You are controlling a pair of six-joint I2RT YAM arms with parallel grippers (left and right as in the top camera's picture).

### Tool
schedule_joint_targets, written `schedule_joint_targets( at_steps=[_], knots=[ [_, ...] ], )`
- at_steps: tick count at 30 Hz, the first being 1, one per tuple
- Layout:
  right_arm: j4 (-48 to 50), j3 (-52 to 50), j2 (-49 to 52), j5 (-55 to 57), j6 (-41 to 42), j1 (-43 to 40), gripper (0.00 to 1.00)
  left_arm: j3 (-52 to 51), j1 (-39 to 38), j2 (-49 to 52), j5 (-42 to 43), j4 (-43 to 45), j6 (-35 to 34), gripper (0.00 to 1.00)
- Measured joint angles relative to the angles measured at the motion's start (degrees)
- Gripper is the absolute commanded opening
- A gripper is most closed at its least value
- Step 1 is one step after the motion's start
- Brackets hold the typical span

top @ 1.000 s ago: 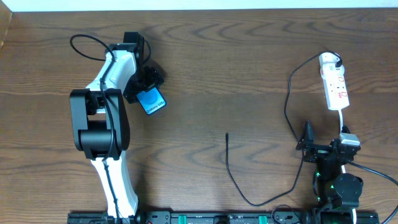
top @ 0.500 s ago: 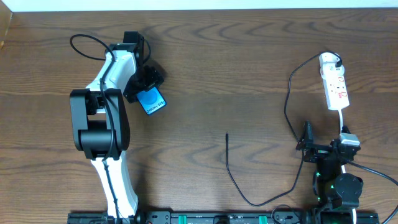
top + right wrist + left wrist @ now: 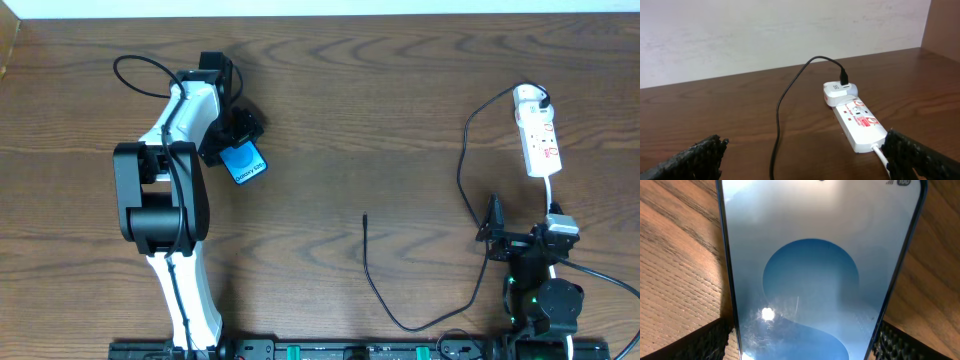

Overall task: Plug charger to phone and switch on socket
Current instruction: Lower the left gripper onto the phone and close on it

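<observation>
Toward the tabletop's near edge, the charger (image 3: 366, 250) looks limp and light, so pinch just behind its stiff plug tip (image 3: 365, 217) with your empty, spread right gripper (image 3: 800, 157); your left gripper (image 3: 802, 347) clasps the phone (image 3: 810, 270).

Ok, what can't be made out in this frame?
Phone port: left wrist view cuts off both ends; overhead, the left gripper covers one end.
Socket switch position: too small in right wrist and overhead views.
Charger tip shape: too small overhead.
</observation>
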Motion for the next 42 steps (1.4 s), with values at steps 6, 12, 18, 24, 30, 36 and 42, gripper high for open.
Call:
schedule_joint_targets(
  at_steps=[6, 12, 18, 24, 30, 36, 42],
  knots=[
    [0.0, 0.0, 0.0, 0.0, 0.0, 0.0, 0.99, 0.0, 0.0, 0.0, 0.0, 0.0, 0.0, 0.91],
    [0.0, 0.0, 0.0, 0.0, 0.0, 0.0, 0.99, 0.0, 0.0, 0.0, 0.0, 0.0, 0.0, 0.91],
    [0.0, 0.0, 0.0, 0.0, 0.0, 0.0, 0.99, 0.0, 0.0, 0.0, 0.0, 0.0, 0.0, 0.90],
    [0.0, 0.0, 0.0, 0.0, 0.0, 0.0, 0.99, 0.0, 0.0, 0.0, 0.0, 0.0, 0.0, 0.88],
    [0.0, 0.0, 0.0, 0.0, 0.0, 0.0, 0.99, 0.0, 0.0, 0.0, 0.0, -0.1, 0.0, 0.82],
    [0.0, 0.0, 0.0, 0.0, 0.0, 0.0, 0.99, 0.0, 0.0, 0.0, 0.0, -0.1, 0.0, 0.82],
    [0.0, 0.0, 0.0, 0.0, 0.0, 0.0, 0.99, 0.0, 0.0, 0.0, 0.0, -0.1, 0.0, 0.77]
  ],
)
